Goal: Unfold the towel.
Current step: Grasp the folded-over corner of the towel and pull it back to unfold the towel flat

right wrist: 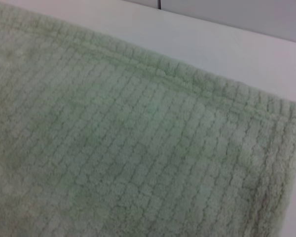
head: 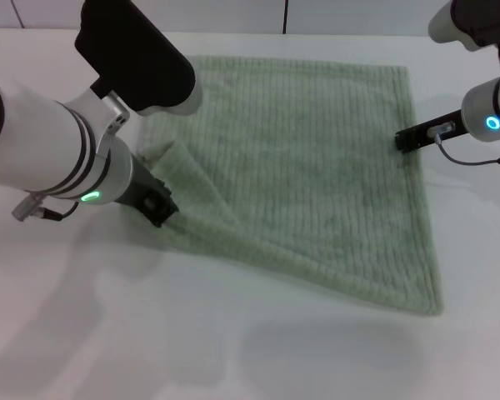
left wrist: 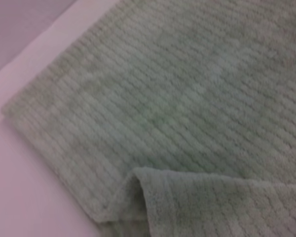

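Note:
The pale sage-green ribbed towel (head: 300, 158) lies mostly spread flat on the white table (head: 233, 350). Its left edge is bunched into a raised fold (head: 177, 158). My left gripper (head: 160, 207) sits at that left edge, raised a little above the table, shut on the towel there. In the left wrist view the towel (left wrist: 187, 98) fills the picture, with a turned-over flap (left wrist: 197, 202) close to the camera. My right gripper (head: 402, 140) is at the towel's right edge, about a third of the way down from its far corner. The right wrist view shows the towel (right wrist: 113, 148) and its hemmed border (right wrist: 177, 79).
The towel's near right corner (head: 433, 304) lies flat on the table. A grey wall (head: 233, 12) runs along the table's far edge. A cable (head: 475, 158) hangs from the right wrist.

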`<action>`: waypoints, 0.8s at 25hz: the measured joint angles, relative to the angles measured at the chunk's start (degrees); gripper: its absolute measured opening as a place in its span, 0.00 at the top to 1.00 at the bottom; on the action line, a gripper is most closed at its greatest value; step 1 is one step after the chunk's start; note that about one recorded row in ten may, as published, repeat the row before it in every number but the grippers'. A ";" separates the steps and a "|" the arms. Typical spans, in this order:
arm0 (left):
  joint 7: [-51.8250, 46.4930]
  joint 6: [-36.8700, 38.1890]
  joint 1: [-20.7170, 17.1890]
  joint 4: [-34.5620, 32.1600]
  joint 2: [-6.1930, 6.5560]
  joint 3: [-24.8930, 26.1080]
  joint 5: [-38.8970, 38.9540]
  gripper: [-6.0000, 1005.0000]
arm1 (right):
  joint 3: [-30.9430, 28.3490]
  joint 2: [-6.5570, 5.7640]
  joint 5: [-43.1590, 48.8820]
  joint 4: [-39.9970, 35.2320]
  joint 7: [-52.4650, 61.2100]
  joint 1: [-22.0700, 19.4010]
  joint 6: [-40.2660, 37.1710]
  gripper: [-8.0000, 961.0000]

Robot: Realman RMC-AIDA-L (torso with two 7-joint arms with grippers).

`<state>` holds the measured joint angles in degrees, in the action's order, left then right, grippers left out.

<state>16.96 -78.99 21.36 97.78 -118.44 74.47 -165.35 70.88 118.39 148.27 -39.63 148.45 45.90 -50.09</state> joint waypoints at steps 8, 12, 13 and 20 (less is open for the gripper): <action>-1.06 -1.40 -0.80 0.35 0.01 -1.17 -0.06 0.92 | -0.01 0.00 0.00 0.11 0.00 -0.07 0.16 0.99; -1.87 -1.99 -0.89 0.41 0.03 -1.37 -0.14 0.92 | 0.01 0.00 0.00 0.25 0.00 -0.11 0.18 0.99; -2.16 -2.21 -0.89 0.42 0.04 -1.34 -0.14 0.92 | -0.01 0.00 0.00 0.26 0.00 -0.11 0.18 0.99; -4.83 -4.42 -0.99 0.80 0.30 -0.27 -0.20 0.92 | 0.27 0.00 0.00 0.26 0.00 -0.14 0.18 0.99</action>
<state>12.14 -83.41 20.37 98.58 -118.14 74.21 -165.55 71.15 118.39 148.27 -39.37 148.44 45.76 -49.91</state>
